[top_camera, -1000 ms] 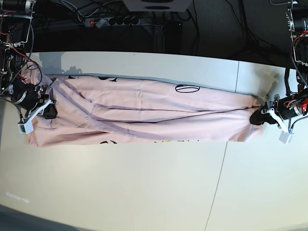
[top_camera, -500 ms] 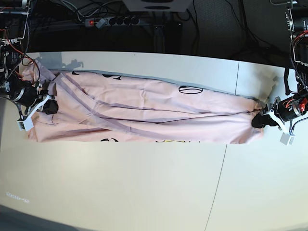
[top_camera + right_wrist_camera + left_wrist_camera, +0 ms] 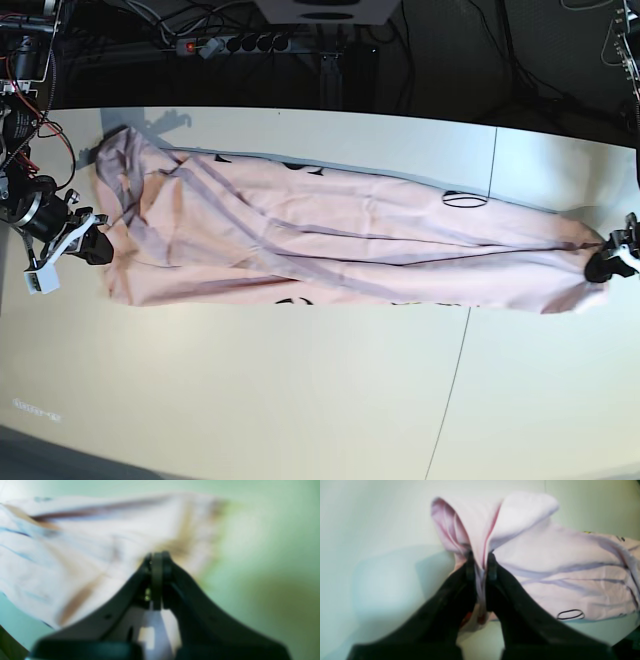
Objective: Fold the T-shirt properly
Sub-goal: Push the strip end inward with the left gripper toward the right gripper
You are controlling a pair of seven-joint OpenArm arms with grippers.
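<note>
Left hand clamps one T-shirt (image 3: pixel 330 245) end | hands moved further apart | shirt stretched longer

My left gripper (image 3: pixel 603 265) sits far out at one end, black fingers (image 3: pixel 470 566) pinched on a fold of the T-shirt (image 3: pixel 330 240). My right gripper (image 3: pixel 92 243) is at the opposite end, raised above the table, jaws fully together, near the cloth's edge

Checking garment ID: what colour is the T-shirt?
Pale pink T-shirt with black lettering peeking out; clearest in the base view.
</note>
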